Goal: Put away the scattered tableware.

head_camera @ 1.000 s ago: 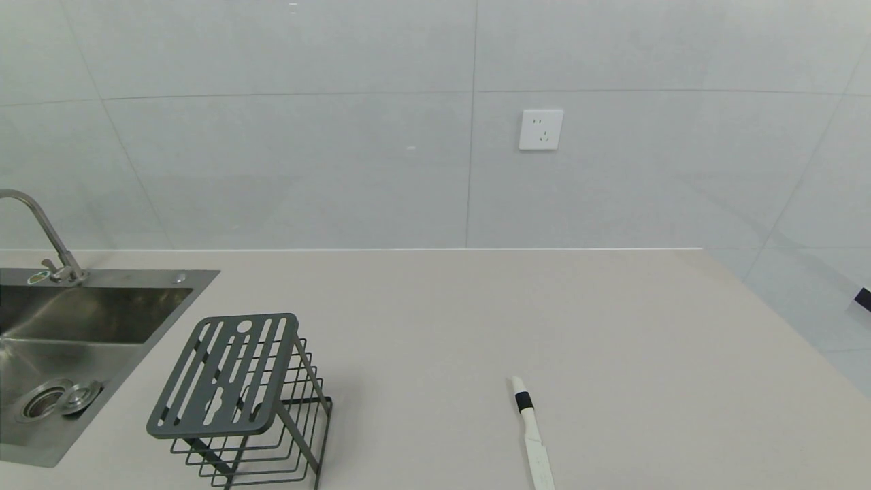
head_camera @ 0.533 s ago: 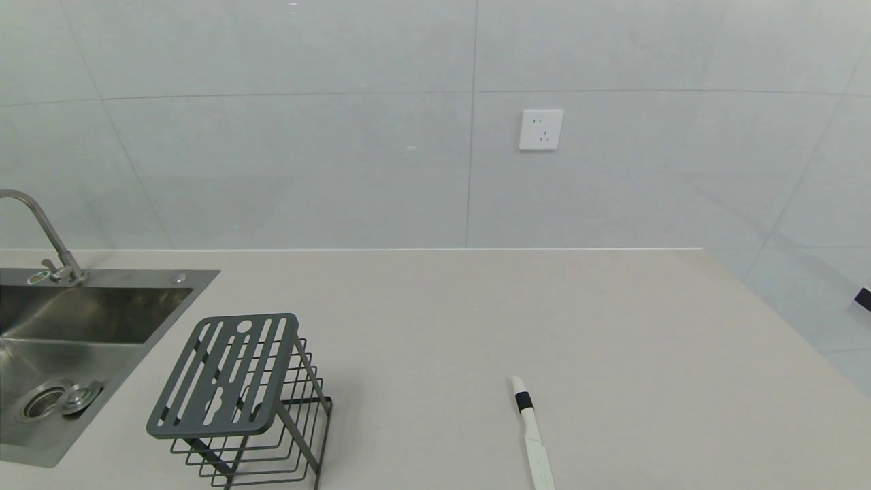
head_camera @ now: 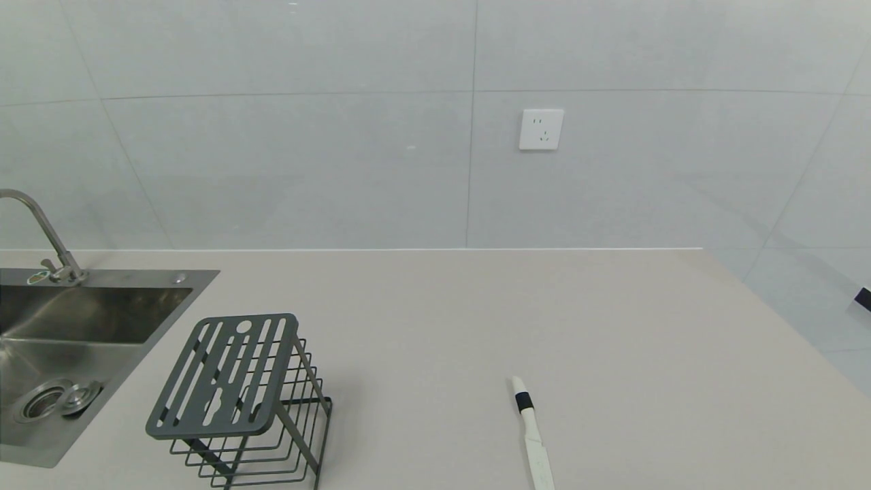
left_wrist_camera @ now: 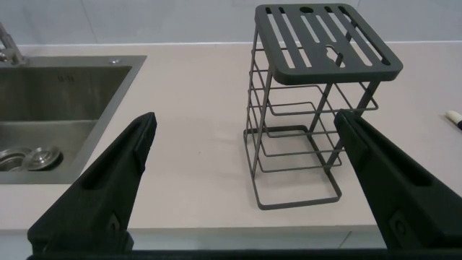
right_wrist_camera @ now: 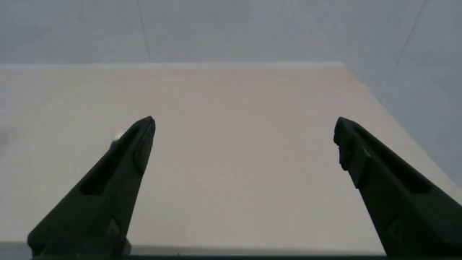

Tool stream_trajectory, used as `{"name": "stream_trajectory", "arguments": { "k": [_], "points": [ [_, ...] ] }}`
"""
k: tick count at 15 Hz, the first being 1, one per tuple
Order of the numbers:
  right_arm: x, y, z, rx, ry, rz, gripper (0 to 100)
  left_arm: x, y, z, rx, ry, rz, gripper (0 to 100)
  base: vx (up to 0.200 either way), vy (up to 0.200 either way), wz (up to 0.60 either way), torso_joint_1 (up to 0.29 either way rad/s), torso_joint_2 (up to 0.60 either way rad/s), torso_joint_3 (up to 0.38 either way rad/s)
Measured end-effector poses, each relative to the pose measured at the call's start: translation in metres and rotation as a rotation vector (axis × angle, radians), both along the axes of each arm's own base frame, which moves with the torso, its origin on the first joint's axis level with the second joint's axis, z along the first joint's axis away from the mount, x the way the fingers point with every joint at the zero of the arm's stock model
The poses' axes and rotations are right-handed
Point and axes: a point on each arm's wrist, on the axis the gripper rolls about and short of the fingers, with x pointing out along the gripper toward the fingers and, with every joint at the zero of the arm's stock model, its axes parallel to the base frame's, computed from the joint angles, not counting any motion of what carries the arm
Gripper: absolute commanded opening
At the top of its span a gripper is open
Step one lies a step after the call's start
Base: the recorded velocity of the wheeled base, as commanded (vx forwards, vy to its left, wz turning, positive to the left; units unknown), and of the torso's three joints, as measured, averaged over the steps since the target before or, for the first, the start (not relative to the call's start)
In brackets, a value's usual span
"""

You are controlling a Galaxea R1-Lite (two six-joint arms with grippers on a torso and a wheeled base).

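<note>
A white knife (head_camera: 531, 430) with a black band on its handle lies on the beige counter (head_camera: 476, 320), near the front edge and right of centre. A dark grey wire rack (head_camera: 235, 395) with a slotted top plate stands left of it, beside the sink. In the left wrist view my left gripper (left_wrist_camera: 245, 124) is open, well above the counter's front edge, with the rack (left_wrist_camera: 328, 71) beyond its fingers and the knife's end (left_wrist_camera: 455, 118) off to one side. My right gripper (right_wrist_camera: 245, 126) is open over bare counter, a white tip of the knife (right_wrist_camera: 115, 137) beside one finger.
A steel sink (head_camera: 75, 320) with a faucet (head_camera: 41, 228) is set into the counter at the left. A tiled wall with a white socket (head_camera: 541, 129) closes the back. The counter ends at the right, where the wall turns.
</note>
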Motion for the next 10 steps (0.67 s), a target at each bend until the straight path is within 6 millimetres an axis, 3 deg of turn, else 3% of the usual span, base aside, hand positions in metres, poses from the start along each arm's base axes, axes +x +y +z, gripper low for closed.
{"name": "stream_trajectory", "arguments": {
  "k": [5, 10],
  "points": [
    [-0.006, 0.003, 0.035, -0.06, -0.007, 0.169, 100, 0.0, 0.0, 0.0, 0.01, -0.001, -0.001, 100, 0.0, 0.0, 0.0, 0.0, 0.0, 0.0],
    [0.039, 0.008, 0.06, -0.055, 0.265, 0.413, 100, 0.0, 0.0, 0.0, 0.009, -0.001, -0.001, 100, 0.0, 0.0, 0.0, 0.0, 0.0, 0.0]
  ]
}}
